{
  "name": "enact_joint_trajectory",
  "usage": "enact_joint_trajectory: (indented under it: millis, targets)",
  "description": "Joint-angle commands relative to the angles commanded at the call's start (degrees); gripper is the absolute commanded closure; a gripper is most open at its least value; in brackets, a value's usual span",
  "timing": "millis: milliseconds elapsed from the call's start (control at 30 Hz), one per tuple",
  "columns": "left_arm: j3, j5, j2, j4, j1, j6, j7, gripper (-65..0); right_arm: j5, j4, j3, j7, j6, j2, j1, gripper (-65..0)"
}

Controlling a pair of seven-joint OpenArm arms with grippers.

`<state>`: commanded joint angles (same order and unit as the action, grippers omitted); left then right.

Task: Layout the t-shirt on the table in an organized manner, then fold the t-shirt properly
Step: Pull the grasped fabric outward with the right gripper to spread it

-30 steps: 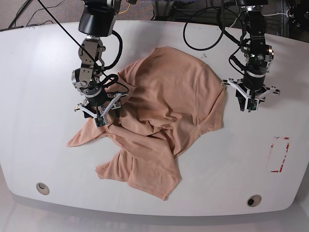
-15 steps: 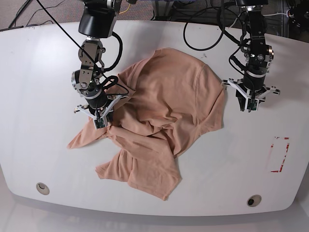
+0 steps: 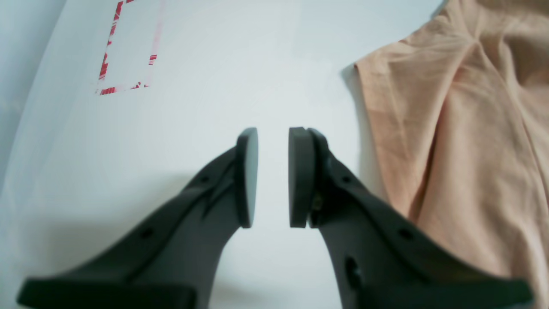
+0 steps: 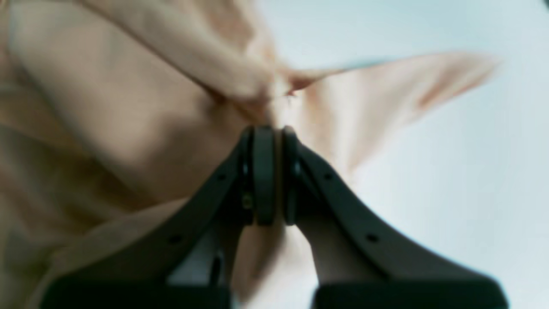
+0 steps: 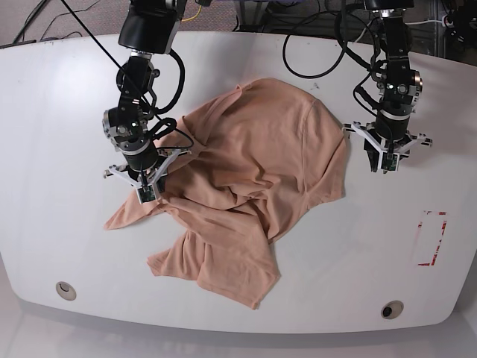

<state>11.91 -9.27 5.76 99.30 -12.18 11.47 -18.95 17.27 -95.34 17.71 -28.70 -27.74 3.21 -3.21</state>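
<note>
The peach t-shirt (image 5: 253,171) lies crumpled in the middle of the white table (image 5: 59,112), with one pointed flap reaching left and another bunch toward the front. My right gripper (image 5: 145,195) sits at the shirt's left side, shut on a pinched fold of t-shirt (image 4: 128,107) cloth; the right wrist view shows the fabric gathered at the right gripper (image 4: 274,128) tips. My left gripper (image 5: 384,170) hovers over bare table just off the shirt's right edge. In the left wrist view the left gripper (image 3: 273,133) is open a little, with nothing between its pads, and the t-shirt (image 3: 463,128) hem lies beside it.
A red tape rectangle (image 5: 432,239) marks the table at the right, also in the left wrist view as the red tape rectangle (image 3: 126,47). Two round grommets (image 5: 65,289) (image 5: 392,309) sit near the front edge. Cables hang behind the table's far edge.
My right gripper has moved left with the cloth in it, pulling the shirt's left part that way. The left arm has stayed where it was.
</note>
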Motion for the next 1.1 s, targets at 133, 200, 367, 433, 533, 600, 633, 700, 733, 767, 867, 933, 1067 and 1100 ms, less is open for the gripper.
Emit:
enact_joint_trajectory:
  millis: [133,200,367,433,533,600,633,700,733,767,867,933,1067,1100]
  targets:
    - [0.0,0.0,0.0,0.0,0.0,0.0,0.0,-11.4,0.0,-5.5,0.0,-4.0,-0.18,0.0,1.1,0.0]
    - [0.0,0.0,0.0,0.0,0.0,0.0,0.0,-11.4,0.0,-7.6,0.0,-5.1,-0.18,-0.1,1.8,0.0]
    - [0.0,0.0,0.0,0.0,0.1,0.0,0.0,-11.4,0.2,-11.7,0.1,-6.8,-0.18,-0.4,4.0,0.0]
    - [0.0,0.0,0.0,0.0,0.1,0.0,0.0,-11.4,0.2,-12.9,0.1,-7.7,-0.26,-0.5,5.1,0.0]
    - [0.0,0.0,0.0,0.0,0.1,0.0,0.0,-11.4,0.2,-13.8,0.1,-8.3,-0.26,-1.1,6.3,0.0]
    - [-0.1,0.0,0.0,0.0,0.1,0.0,0.0,-11.4,0.2,-14.1,0.1,-8.3,-0.26,-1.4,7.6,0.0]
    - [-0.1,0.0,0.0,0.0,0.1,0.0,0.0,-11.4,0.2,-14.1,0.1,-8.2,-0.26,-1.4,8.1,0.0]
    - [-0.1,0.0,0.0,0.0,0.1,0.0,0.0,-11.4,0.2,-14.2,0.1,-8.1,-0.26,-1.5,8.7,0.0]
    - [-0.1,0.1,0.0,0.0,0.1,0.0,0.0,-11.4,0.2,-14.2,0.2,-8.1,-0.26,-1.5,8.9,0.0]
    - [-0.1,0.2,0.0,0.0,0.1,0.0,0.0,-11.4,0.2,-14.2,0.2,-8.1,-0.26,-1.6,9.1,0.0]
    - [-0.2,0.3,0.0,0.0,0.1,0.0,0.0,-11.4,0.3,-14.2,0.2,-8.0,-0.18,-1.6,10.2,0.0]
    - [-0.2,0.4,0.0,0.0,0.2,0.0,0.0,-11.4,0.3,-14.2,0.3,-8.0,-0.09,-1.7,10.8,0.0]
    - [-1.6,0.4,-0.1,0.0,0.3,0.0,0.0,-11.4,0.3,-14.8,2.4,-8.2,-0.26,-2.1,11.2,0.0]
    - [-1.9,0.4,-0.1,0.0,0.3,0.0,0.0,-11.4,0.3,-14.9,3.0,-8.2,-0.26,-2.2,11.2,0.0]
